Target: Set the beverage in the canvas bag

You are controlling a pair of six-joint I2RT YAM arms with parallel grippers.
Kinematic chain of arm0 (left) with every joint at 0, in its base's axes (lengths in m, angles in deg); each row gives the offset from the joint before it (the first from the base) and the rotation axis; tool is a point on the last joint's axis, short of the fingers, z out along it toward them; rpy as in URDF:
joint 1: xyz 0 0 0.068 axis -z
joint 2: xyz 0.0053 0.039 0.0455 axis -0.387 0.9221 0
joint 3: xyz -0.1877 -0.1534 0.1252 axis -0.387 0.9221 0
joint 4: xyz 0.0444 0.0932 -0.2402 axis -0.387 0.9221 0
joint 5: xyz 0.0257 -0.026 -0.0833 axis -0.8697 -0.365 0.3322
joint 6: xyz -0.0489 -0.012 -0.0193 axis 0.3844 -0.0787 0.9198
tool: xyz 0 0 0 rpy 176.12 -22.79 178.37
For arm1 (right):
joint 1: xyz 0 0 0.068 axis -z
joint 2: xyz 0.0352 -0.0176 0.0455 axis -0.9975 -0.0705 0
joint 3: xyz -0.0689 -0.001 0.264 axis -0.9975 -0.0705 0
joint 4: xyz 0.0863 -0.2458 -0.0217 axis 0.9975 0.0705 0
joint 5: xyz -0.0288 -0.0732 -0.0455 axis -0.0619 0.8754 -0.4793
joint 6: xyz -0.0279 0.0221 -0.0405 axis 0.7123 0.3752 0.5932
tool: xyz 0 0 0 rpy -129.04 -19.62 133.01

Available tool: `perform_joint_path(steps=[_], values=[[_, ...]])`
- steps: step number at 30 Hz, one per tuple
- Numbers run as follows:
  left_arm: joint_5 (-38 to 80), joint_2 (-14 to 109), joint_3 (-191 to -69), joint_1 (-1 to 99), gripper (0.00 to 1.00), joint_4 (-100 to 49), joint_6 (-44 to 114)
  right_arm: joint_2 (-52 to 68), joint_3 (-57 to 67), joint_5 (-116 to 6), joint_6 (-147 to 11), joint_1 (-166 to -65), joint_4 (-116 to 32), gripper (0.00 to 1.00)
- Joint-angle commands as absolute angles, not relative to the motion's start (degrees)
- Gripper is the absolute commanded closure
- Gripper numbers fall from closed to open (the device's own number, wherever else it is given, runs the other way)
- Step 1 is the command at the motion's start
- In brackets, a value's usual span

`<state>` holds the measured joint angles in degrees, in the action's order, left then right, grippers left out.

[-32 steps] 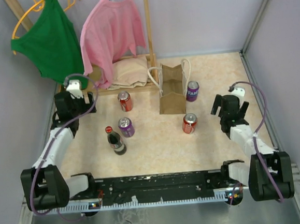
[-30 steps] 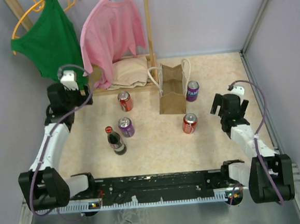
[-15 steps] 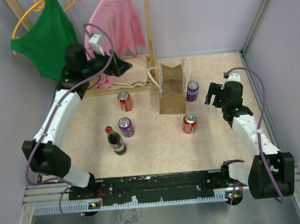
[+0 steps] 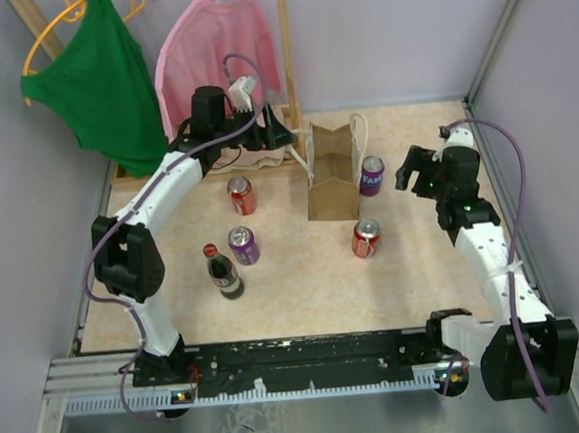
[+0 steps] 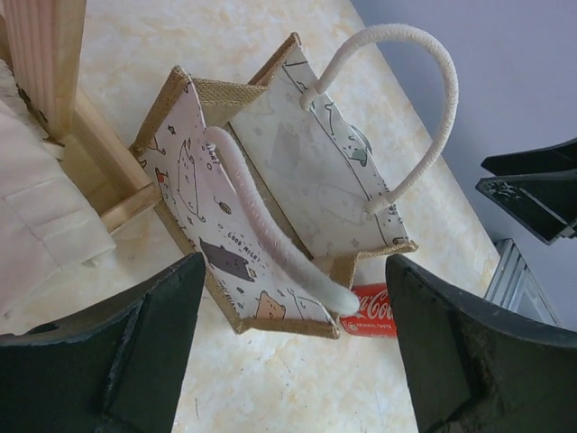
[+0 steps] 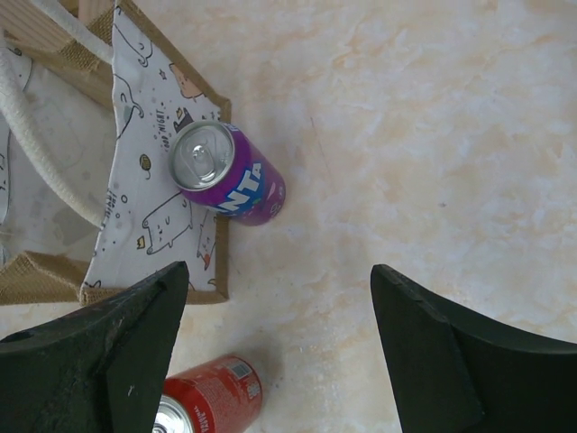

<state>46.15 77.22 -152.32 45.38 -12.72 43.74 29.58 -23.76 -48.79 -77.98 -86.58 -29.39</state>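
Observation:
The tan canvas bag (image 4: 331,173) with white rope handles stands upright at the back middle, its mouth open. My left gripper (image 4: 281,135) is open and empty, just left of the bag; the left wrist view shows the bag (image 5: 270,180) between its jaws and a red cola can (image 5: 374,311) behind it. My right gripper (image 4: 406,172) is open and empty, just right of a purple Fanta can (image 4: 372,175) that stands beside the bag. The right wrist view shows that can (image 6: 230,171), the bag's wall (image 6: 153,207) and a red can (image 6: 203,401).
A red can (image 4: 365,238) stands in front of the bag. Another red can (image 4: 241,194), a purple can (image 4: 243,245) and a cola bottle (image 4: 223,271) stand at the left. A wooden rack (image 4: 286,51) with pink (image 4: 212,62) and green (image 4: 98,81) shirts stands behind.
My left arm has swung from the far left across to the bag's left side. My right arm has reached forward towards the purple Fanta can. Nothing was picked up.

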Motion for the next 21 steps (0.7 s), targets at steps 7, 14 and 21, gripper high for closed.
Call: perform_joint_path(steps=[7,14,21], values=[[39.71,83.07,-156.08,50.68,0.21,-15.76,45.62,33.88,-20.26,-49.19,-79.52,-86.4,-27.44,0.18],[39.71,79.8,-153.21,51.16,0.51,-13.13,42.25,34.39,-17.67,-50.11,-79.72,-86.4,-27.22,0.23],[41.09,73.92,-148.44,51.16,0.62,-9.67,38.48,32.91,-15.95,-51.14,-81.73,-86.84,-28.76,0.27]])
